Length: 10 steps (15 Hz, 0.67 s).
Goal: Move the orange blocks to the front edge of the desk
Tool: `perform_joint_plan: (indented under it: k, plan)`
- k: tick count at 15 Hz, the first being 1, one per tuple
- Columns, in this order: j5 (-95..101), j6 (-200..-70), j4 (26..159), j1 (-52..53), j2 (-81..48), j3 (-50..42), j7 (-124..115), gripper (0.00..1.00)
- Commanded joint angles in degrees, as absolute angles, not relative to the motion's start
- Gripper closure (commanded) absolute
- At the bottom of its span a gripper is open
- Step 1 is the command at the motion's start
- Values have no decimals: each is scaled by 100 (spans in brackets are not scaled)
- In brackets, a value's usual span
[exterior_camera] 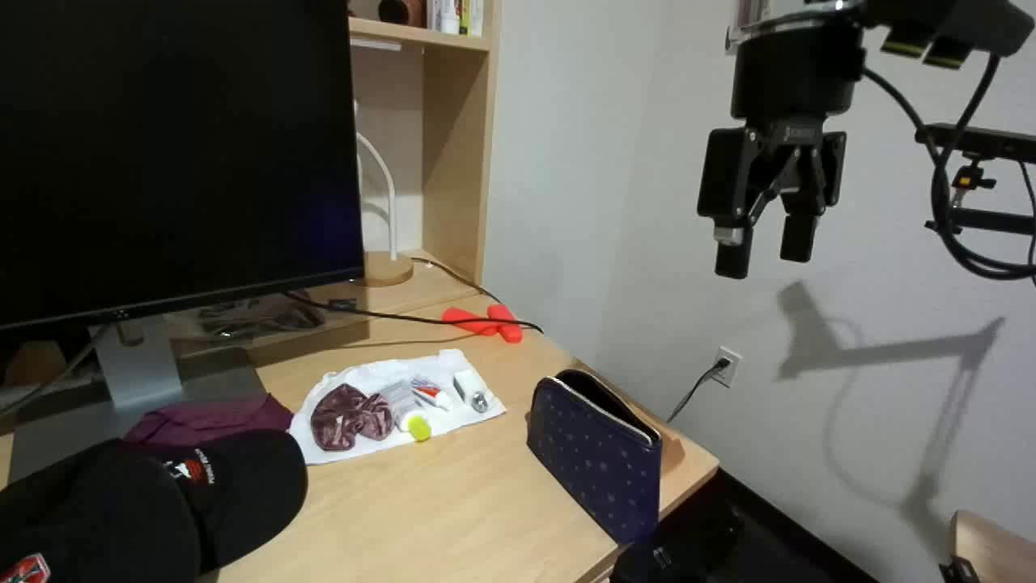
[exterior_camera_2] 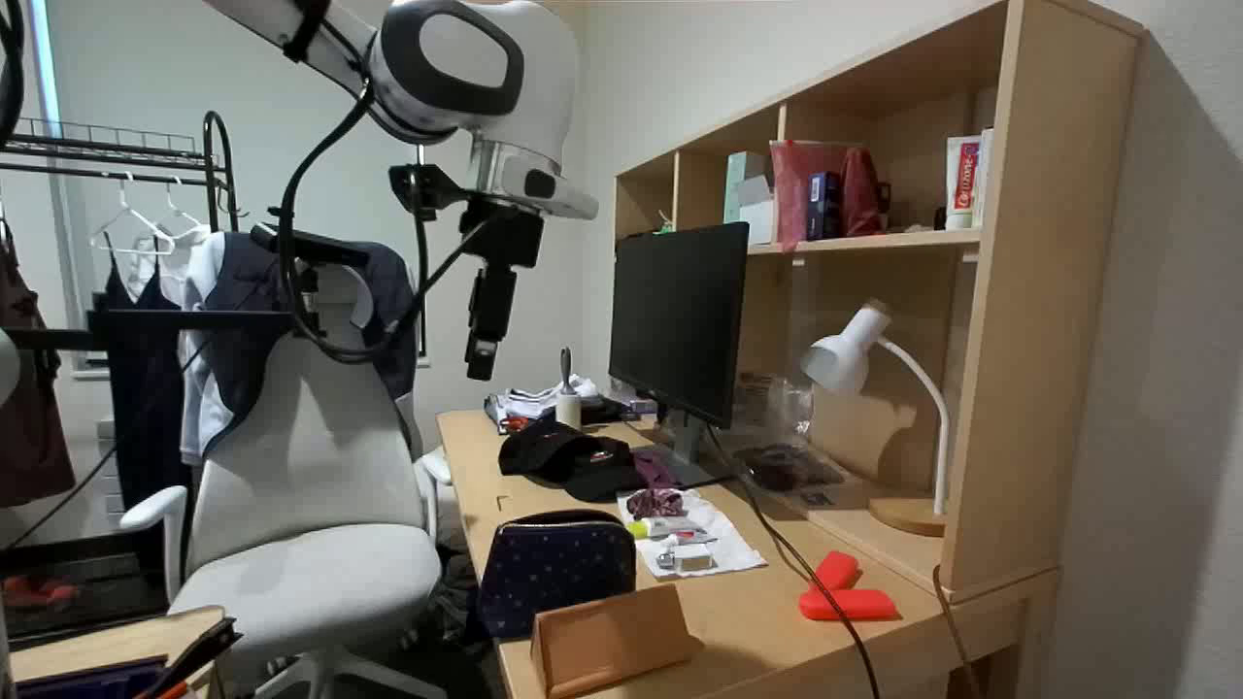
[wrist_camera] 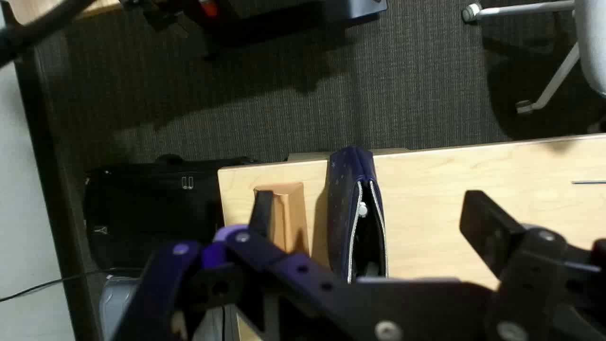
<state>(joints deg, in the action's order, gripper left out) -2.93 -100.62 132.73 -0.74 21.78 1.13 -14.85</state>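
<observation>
Can see two flat, elongated, plain red-orange orange blocks at lower right of the frame in an exterior view. Lie at an angle, touching or just beside each other, well apart from the front edge of the light tan wooden desk.

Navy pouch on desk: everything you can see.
The pouch is dark navy with small pale star marks, and looks like faux leather. Its top zip, with silvery teeth, is open; the mouth gapes onto a dark inside, contents unclear. A round silvery piece, perhaps the pull, shows there. It stands upright on the desk, one end at the edge; overhang can't be told. The wrist view shows a gap to the brown wedge-shaped object. Only the desk visibly touches it.
</observation>
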Motion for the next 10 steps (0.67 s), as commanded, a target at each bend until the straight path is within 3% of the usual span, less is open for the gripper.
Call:
perform_joint_plan:
  k: [1, 10]
  plan:
    - [-305, -10051, 13264, -116, 2176, 149, -1472, 0]
    - [-539, -11654, 12060, -231, 44, -488, -453, 0]
